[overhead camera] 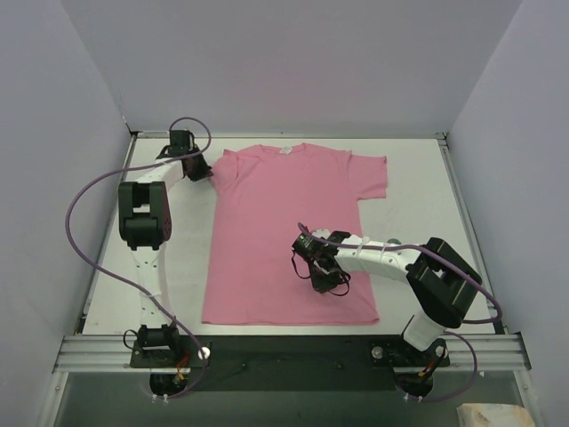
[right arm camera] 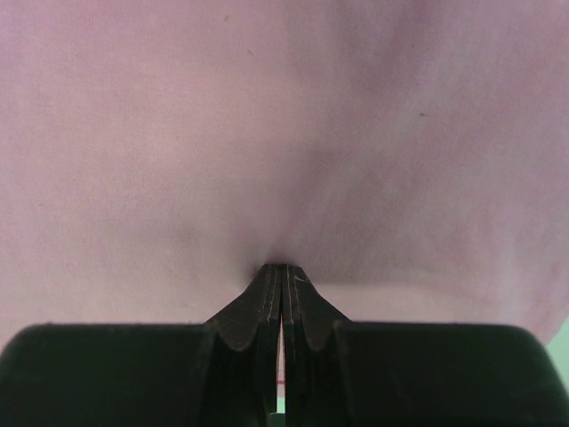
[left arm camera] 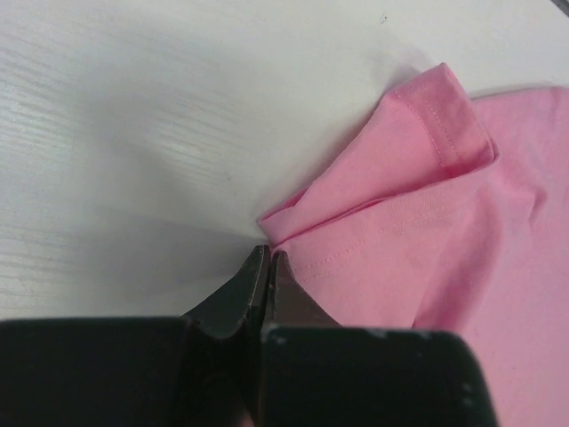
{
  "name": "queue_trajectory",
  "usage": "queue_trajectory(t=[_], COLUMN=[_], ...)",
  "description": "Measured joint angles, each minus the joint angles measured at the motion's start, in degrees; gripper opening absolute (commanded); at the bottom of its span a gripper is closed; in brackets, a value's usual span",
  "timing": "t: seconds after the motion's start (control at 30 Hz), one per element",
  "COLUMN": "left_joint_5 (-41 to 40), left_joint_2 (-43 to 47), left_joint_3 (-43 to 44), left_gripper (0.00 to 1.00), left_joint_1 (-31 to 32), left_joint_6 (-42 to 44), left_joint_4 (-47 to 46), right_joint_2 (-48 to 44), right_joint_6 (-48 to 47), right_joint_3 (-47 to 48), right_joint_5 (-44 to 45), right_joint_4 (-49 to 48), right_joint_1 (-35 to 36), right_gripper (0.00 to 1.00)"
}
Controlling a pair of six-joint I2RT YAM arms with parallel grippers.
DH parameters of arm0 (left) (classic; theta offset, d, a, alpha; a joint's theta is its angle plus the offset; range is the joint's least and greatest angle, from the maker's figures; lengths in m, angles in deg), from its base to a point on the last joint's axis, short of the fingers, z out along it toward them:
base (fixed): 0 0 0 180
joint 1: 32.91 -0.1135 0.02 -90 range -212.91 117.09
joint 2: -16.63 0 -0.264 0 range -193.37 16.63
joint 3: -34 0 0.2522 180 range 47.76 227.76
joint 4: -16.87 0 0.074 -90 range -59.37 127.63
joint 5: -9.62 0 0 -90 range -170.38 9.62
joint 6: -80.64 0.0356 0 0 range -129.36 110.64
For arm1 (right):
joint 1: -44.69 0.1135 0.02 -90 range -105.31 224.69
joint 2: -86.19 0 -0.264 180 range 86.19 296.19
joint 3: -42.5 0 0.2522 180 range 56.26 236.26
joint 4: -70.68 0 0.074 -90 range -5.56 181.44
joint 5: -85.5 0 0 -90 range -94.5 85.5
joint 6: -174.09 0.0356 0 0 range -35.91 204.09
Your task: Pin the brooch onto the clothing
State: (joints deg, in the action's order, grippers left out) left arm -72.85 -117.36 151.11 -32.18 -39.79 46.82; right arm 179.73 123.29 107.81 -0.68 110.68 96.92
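Observation:
The clothing [overhead camera: 289, 231], a pink T-shirt, lies flat on the white table [overhead camera: 409, 187]. My left gripper [overhead camera: 197, 169] is at the shirt's left sleeve. In the left wrist view its jaws are shut, and the tips [left arm camera: 268, 254] pinch the folded edge of the sleeve [left arm camera: 391, 178], which bunches up toward them. My right gripper [overhead camera: 324, 274] is down on the lower right part of the shirt. Its jaws are shut too, with the fingertips [right arm camera: 283, 267] sunk in a pucker of pink fabric [right arm camera: 267, 133]. The brooch is hidden in every view.
White walls close in the table on the left, back and right. A metal rail [overhead camera: 284, 349] with both arm bases runs along the near edge. Purple cables loop off each arm. Bare table [left arm camera: 133, 133] lies left of the sleeve.

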Motion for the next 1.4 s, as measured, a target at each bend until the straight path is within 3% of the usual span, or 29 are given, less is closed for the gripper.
queue_trajectory(t=[0.77,1.4], left_joint_5=[-10.1,-18.2], left_joint_2=[14.0,19.5], left_joint_3=[-13.5,-25.6], left_gripper=[0.0,0.0], left_joint_1=[-3.3,-5.5], left_joint_6=[-0.2,-5.3], left_joint_4=[-0.2,0.8], right_joint_2=[0.0,0.0], right_joint_6=[0.7,0.8], right_joint_3=[0.1,0.2], right_joint_5=[0.2,0.7], right_joint_4=[0.2,0.4], right_joint_1=[0.1,0.4], right_gripper=[0.0,0.0])
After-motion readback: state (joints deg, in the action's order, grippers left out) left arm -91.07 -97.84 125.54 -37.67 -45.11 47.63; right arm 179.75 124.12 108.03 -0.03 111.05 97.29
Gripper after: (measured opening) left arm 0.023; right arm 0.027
